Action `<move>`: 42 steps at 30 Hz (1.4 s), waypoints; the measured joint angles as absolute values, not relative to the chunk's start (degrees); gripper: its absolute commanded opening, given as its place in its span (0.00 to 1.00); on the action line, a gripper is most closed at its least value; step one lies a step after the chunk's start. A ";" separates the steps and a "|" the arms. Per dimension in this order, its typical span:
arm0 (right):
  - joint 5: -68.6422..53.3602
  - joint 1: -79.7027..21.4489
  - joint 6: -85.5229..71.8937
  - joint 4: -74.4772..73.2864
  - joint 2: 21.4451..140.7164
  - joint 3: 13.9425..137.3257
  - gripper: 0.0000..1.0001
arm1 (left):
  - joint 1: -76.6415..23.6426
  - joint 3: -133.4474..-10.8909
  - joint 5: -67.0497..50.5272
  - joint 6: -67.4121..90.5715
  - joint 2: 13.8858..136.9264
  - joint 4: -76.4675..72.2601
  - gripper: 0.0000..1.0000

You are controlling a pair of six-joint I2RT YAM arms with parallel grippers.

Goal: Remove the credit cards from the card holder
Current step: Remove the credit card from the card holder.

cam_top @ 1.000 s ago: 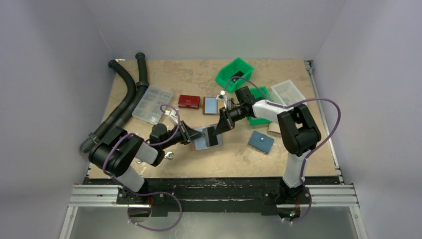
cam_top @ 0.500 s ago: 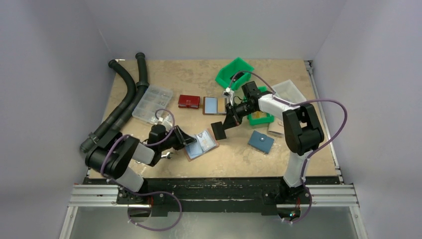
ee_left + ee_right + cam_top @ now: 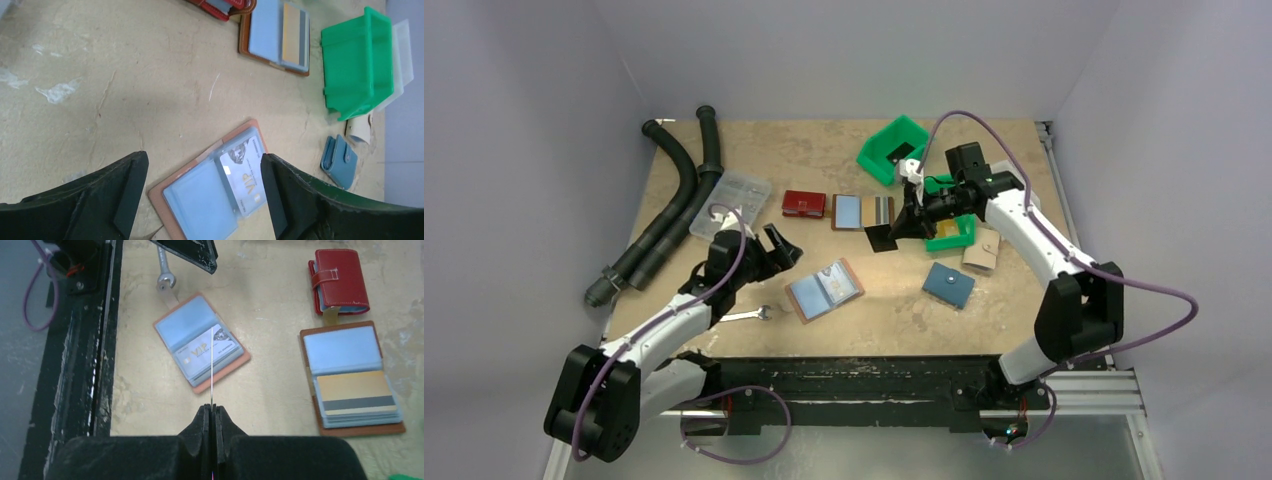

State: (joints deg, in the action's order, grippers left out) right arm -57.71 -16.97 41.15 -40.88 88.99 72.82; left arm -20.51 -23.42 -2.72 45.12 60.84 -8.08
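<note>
Across the tan table (image 3: 754,150), a split since a second back: both arms off the middle, no longer meeting over the open card holder (image 3: 824,291). Left gripper (image 3: 782,244) lifted away toward the far-left, jaws sprung wide, nothing between them; holder let go, lying flat and open near the front edge. Right gripper (image 3: 212,412) clamped tight on the black card (image 3: 882,239), carried up and right, now just beside the second open holder (image 3: 862,212) and short of the green bin (image 3: 954,236). Reads as one card out and in transit, not yet set down. At least one more left inside: pale VIP card (image 3: 245,175) in the right-hand sleeve. Bare table between the two holders and left of the blue pouch (image 3: 948,285), room enough for a drop. Wrench (image 3: 749,315) touching or just under the holder's near-left corner, hard to tell which; black rail (image 3: 874,370) close behind, little slack there for a regrasp.
</note>
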 measured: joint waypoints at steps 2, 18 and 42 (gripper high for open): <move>-57.78 -16.99 47.86 -43.90 87.92 73.67 0.00 | -20.36 -23.44 -4.32 44.71 60.55 -6.35 0.89; -52.80 -17.23 87.70 -59.05 77.43 78.02 0.00 | -24.03 -19.70 -28.14 82.74 83.02 -52.36 0.81; -51.75 -18.44 100.20 -59.53 74.61 71.92 0.00 | -43.11 -30.33 -18.94 118.76 111.70 -83.05 0.61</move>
